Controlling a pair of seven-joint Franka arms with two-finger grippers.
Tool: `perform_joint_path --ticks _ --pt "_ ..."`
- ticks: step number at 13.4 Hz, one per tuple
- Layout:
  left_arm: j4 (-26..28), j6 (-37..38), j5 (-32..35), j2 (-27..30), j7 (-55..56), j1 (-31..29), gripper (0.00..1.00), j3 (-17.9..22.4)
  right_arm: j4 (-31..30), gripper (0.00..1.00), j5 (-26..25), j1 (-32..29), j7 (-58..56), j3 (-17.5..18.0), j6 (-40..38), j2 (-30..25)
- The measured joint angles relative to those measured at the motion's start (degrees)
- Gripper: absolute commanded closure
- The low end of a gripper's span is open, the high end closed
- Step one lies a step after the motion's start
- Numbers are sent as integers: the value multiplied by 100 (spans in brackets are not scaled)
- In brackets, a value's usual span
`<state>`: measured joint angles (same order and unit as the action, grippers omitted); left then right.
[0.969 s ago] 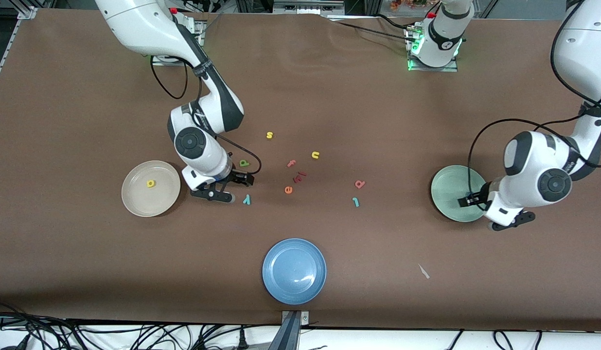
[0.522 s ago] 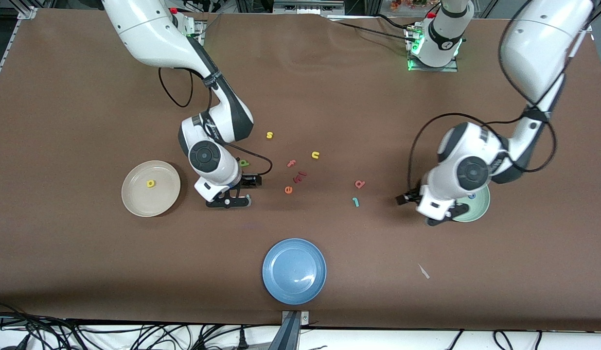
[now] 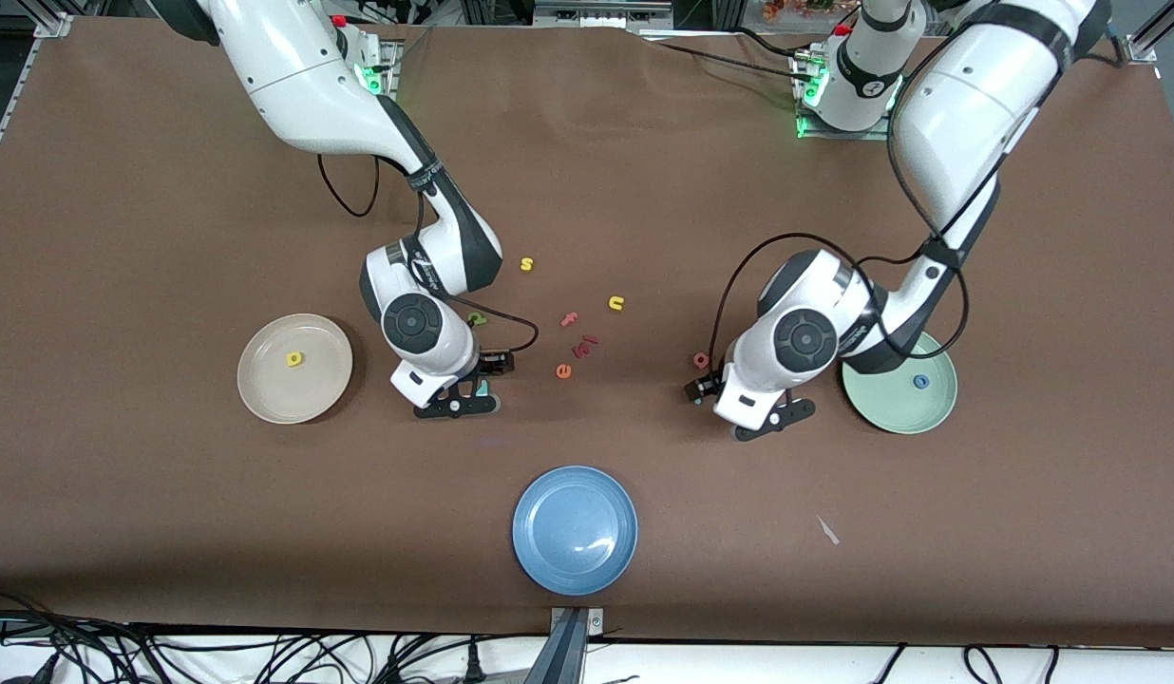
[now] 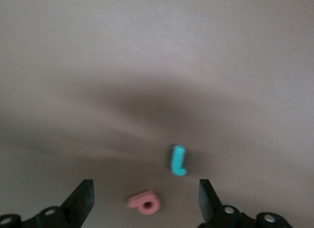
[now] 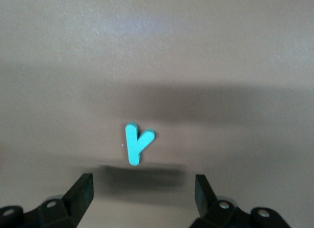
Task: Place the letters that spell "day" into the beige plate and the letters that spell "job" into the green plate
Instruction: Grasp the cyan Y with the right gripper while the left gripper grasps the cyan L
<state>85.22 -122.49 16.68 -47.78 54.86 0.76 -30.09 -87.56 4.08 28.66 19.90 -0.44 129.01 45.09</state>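
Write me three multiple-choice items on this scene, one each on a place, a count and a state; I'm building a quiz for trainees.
1. Where is the blue ring letter?
A. In the green plate
B. In the blue plate
C. On the bare table

2. How many letters lie in the beige plate?
A. None
B. One
C. Three

3. How is the right end effector?
A. Shut on a letter
B. Open over the teal y
C. Resting in a plate

Key: 1 A, the blue ring letter lies in the green plate. 2 B, only a yellow letter lies in the beige plate. 3 B, the right end effector stands open with the teal y on the table below.
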Motion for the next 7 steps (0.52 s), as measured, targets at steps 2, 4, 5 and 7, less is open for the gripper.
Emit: perform_joint_path --ticks 2,4,5,7 --pt "-215 -125 0 -258 -6 215 10 133 98 23 0 0 -1 0 69 86" --pt "-290 -224 0 -380 -8 474 16 370 149 32 0 -4 -1 -2 103 129" --pt "-305 -237 0 -405 -26 563 20 456 161 36 0 -6 -1 -6 105 137" --pt "-324 -240 0 -427 -125 616 32 514 185 42 0 -11 -1 -12 107 157"
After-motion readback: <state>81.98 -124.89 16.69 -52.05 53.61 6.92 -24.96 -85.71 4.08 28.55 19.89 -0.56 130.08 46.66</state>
